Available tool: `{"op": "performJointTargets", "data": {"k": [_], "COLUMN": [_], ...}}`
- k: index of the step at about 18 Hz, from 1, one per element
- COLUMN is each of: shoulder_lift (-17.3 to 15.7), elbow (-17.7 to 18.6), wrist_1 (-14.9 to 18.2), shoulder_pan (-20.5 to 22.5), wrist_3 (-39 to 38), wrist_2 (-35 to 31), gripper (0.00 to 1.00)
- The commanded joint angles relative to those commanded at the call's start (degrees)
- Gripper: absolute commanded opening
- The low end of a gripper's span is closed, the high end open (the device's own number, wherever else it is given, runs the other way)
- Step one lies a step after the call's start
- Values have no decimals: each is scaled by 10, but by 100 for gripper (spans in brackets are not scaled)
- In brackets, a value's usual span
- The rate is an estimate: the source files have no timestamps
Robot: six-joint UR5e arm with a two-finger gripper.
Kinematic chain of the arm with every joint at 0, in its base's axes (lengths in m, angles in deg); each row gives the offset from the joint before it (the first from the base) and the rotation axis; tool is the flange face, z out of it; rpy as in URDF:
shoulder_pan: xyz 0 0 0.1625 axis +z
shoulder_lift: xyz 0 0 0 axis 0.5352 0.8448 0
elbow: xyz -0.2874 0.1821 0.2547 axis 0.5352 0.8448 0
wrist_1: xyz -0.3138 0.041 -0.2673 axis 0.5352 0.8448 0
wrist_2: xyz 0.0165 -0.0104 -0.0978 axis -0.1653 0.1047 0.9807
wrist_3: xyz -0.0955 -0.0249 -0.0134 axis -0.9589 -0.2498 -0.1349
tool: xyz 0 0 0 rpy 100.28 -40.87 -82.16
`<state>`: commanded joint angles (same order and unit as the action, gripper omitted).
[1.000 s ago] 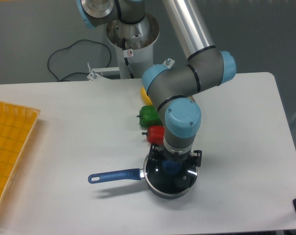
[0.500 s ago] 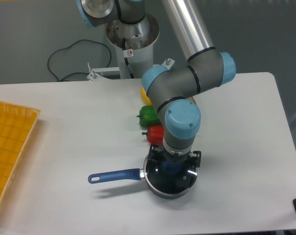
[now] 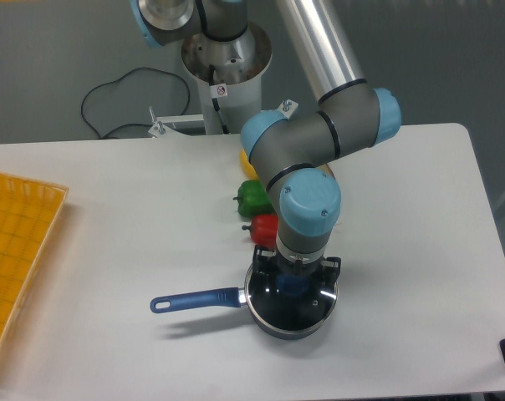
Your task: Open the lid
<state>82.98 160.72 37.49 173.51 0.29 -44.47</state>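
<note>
The round clear glass lid (image 3: 305, 307) looks glossy, with a thin shiny metal rim. The white worktop (image 3: 135, 217) is smooth and matt.

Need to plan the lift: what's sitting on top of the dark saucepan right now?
The round clear glass lid with its blue knob covers the dark saucepan. The gripper is down at the knob; the wrist hides its jaws. The pan's contents can't be made out.

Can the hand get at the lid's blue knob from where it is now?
Probably yes: the hand sits directly over the blue knob of the lid, with nothing between; grip state unclear.
</note>
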Motion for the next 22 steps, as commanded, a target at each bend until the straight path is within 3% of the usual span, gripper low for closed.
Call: {"op": "performJointTargets", "data": {"k": [11,22], "shoulder_lift": [0,-11], "elbow": [1,1], "wrist_1": [1,9], "shoulder_pan": [0,1], "wrist_3": [0,1], "wrist_2": [0,0], "gripper": [61,56]}}
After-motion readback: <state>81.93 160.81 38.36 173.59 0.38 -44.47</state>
